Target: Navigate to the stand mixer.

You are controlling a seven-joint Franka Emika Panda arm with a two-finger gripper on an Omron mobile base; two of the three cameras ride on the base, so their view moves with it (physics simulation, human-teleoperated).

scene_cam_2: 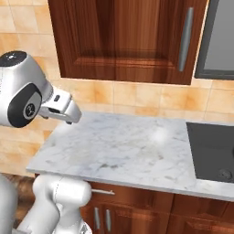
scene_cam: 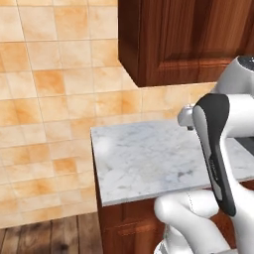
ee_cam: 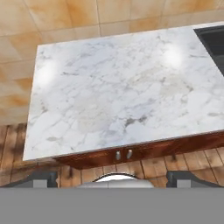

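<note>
Pincer (ee_cam: 112,178) spread wide above marble counter (ee_cam: 109,87); no legible writing.

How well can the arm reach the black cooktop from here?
Probably yes: the cooktop lies in the marble counter, to the right of the open gripper, with only bare marble between them.

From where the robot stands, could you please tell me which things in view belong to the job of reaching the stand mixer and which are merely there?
Belonging to the job:
- No mixer shows on this stretch of counter.
- gripper, fingers apart, holding nothing.

Merely there:
- marble counter
- dark cooktop
- wooden wall cabinet
- tiled wall
- wood floor
</note>
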